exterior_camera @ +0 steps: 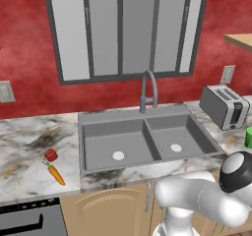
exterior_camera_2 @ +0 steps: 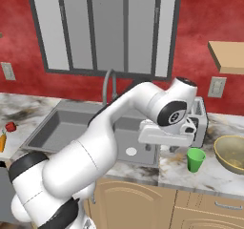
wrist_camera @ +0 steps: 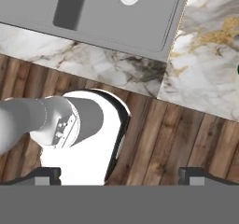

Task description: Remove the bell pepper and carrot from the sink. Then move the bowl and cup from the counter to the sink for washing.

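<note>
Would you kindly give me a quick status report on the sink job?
Gripper open, empty. Bell pepper and carrot out on counter; sink empty. Cup, bowl unmoved, toaster behind.

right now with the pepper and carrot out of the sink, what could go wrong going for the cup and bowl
1. The cup stands near the counter's front edge; a nudge from the open gripper could tip it off.
2. The bowl sits close beside the cup, so reaching for one may bump the other.
3. The toaster stands right behind the hand, and a wide swing could strike it.
</note>
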Available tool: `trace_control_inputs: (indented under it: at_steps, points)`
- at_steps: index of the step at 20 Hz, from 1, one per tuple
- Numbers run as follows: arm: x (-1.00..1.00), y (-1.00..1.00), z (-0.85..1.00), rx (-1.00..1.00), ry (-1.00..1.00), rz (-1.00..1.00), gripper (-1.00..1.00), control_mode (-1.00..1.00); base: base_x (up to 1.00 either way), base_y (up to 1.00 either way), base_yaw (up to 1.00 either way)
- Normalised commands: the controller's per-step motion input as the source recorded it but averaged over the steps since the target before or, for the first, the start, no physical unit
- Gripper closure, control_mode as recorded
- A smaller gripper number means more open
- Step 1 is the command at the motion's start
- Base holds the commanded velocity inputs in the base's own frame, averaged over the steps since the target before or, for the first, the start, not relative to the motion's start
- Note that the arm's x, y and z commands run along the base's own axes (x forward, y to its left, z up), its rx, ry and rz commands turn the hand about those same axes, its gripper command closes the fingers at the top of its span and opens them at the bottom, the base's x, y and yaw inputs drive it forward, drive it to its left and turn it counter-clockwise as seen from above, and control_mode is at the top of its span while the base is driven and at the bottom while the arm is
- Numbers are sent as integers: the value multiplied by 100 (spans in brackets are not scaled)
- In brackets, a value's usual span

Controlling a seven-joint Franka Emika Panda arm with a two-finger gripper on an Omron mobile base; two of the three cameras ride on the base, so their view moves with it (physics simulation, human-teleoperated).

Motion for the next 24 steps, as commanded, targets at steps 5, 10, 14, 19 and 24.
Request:
trace_control_inputs:
  at_steps: [5,10,14,19,24]
  points:
    - [16,-17,-18,-3,0,0,-100,-100,0,0,0]
    - [17,-19,-17,-4,0,0,-100,-100,0,0,0]
    - [16,-17,-18,-1,0,0,-100,-100,0,0,0]
    - [16,-16,-21,0,0,0,-100,-100,0,0,0]
    - [18,-16,-19,-1,0,0,-100,-100,0,0,0]
